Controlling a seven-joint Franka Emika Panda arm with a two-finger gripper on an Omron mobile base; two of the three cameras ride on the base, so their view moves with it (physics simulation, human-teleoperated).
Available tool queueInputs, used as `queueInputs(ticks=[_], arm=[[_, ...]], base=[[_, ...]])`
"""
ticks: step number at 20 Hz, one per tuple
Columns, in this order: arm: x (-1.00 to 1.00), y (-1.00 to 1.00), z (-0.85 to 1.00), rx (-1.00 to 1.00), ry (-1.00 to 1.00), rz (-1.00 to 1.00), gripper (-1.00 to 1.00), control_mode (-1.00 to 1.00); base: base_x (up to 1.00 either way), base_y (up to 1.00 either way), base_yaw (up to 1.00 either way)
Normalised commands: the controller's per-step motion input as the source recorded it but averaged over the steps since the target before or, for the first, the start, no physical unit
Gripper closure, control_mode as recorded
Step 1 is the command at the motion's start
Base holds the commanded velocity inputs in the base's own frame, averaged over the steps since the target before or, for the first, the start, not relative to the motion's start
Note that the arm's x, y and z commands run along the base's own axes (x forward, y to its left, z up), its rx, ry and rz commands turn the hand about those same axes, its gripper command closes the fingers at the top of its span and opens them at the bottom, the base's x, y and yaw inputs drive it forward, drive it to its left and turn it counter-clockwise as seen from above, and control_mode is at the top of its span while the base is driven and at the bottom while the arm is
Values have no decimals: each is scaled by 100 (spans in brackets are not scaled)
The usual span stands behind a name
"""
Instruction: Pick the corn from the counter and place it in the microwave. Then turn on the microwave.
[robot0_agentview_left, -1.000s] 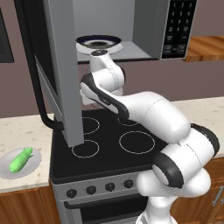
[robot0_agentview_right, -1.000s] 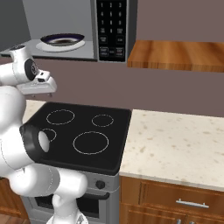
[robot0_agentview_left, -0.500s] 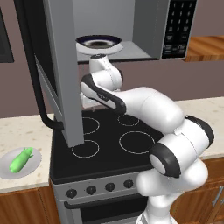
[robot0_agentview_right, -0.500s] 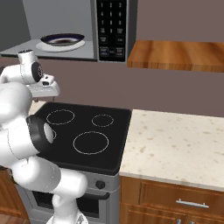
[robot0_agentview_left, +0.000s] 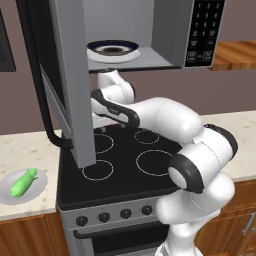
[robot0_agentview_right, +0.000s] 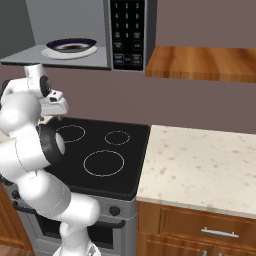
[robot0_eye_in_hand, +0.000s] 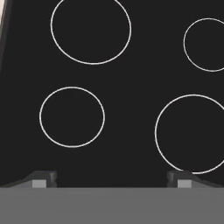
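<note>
The corn (robot0_agentview_left: 24, 182), a small green cob, lies on a white plate (robot0_agentview_left: 39, 176) on the beige counter (robot0_agentview_left: 25, 148) left of the stove. My gripper (robot0_agentview_left: 111, 125) hangs over the back of the black stovetop (robot0_agentview_left: 125, 175), well to the right of the corn and above it. In the hand view my gripper (robot0_eye_in_hand: 111, 178) looks straight down on the ring outlines, its fingertips (robot0_eye_in_hand: 43, 178) far apart, open and empty. The microwave (robot0_agentview_left: 150, 30) is mounted above the stove with its door (robot0_agentview_left: 70, 80) swung wide open. Its keypad (robot0_agentview_right: 127, 30) is at the right.
A dark bowl (robot0_agentview_left: 112, 48) on a white turntable sits inside the microwave. The open door hangs down in front of the stove's left side, between my hand and the corn. More counter (robot0_agentview_right: 200, 160) lies right of the stove, under a wooden shelf (robot0_agentview_right: 200, 62).
The arm has swung, and the hand has shifted slightly left and lower over the stovetop. The jaws stayed open. The corn has not moved.
</note>
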Motion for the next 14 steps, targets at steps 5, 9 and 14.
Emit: queueInputs(ticks=[5, 9, 14], arm=[[6, 18, -27, 0, 1, 0, -100, -100], [5, 22, -29, 0, 0, 0, -100, -100], [4, 18, -27, 0, 0, 0, -100, -100]], base=[[0, 0, 0], [0, 0, 0], [0, 0, 0]])
